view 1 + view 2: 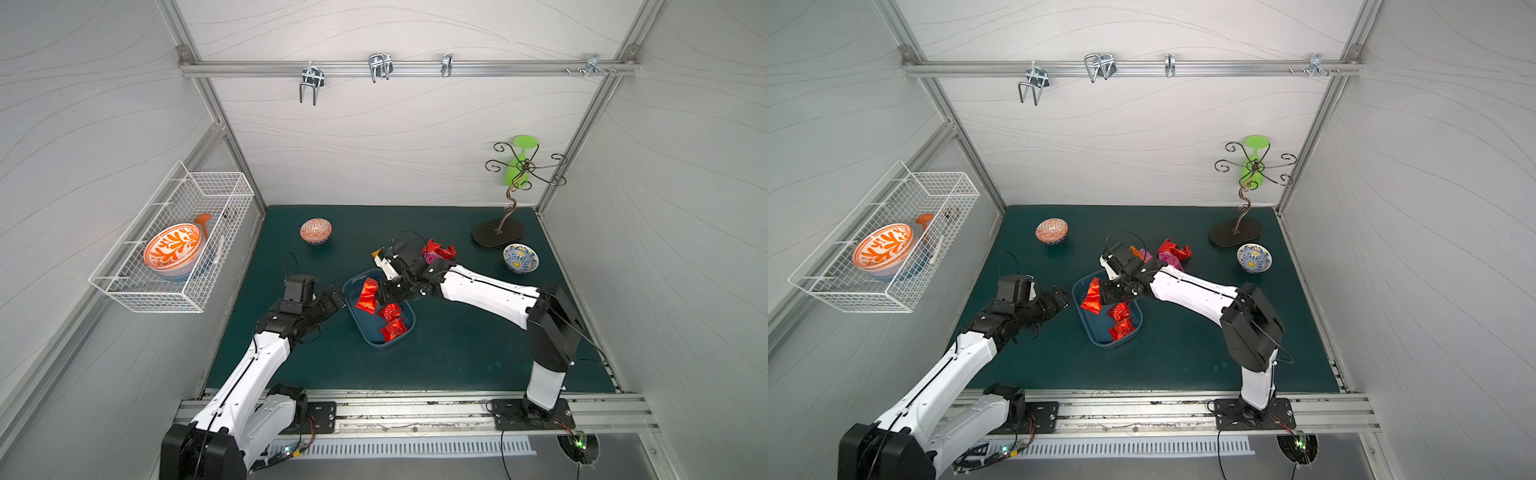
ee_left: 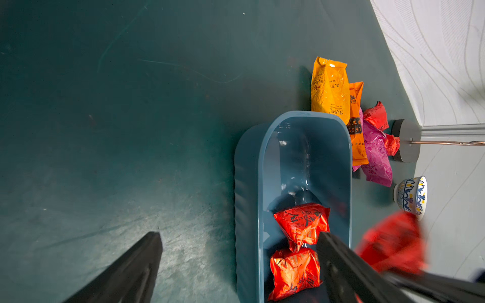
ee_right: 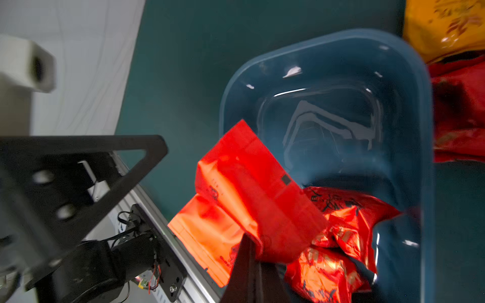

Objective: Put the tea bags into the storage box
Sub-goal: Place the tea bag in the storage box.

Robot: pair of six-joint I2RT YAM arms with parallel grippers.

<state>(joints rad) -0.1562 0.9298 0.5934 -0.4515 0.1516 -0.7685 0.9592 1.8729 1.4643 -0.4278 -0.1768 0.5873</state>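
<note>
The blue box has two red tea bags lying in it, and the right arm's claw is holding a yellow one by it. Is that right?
Not quite: the tea bag pinched in the right gripper is red, not yellow, as the right wrist view shows clearly. The rest holds: two red tea bags lie in the blue box.

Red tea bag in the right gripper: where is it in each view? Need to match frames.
Top view: red tea bag near centre, above the storage box, pinched by the right gripper.
Top view: red tea bag left of centre, same pose.
Left wrist: blurred red patch, lower right.
Right wrist: large, centre.
Shared landmark: the blue storage box, in all four.
</note>
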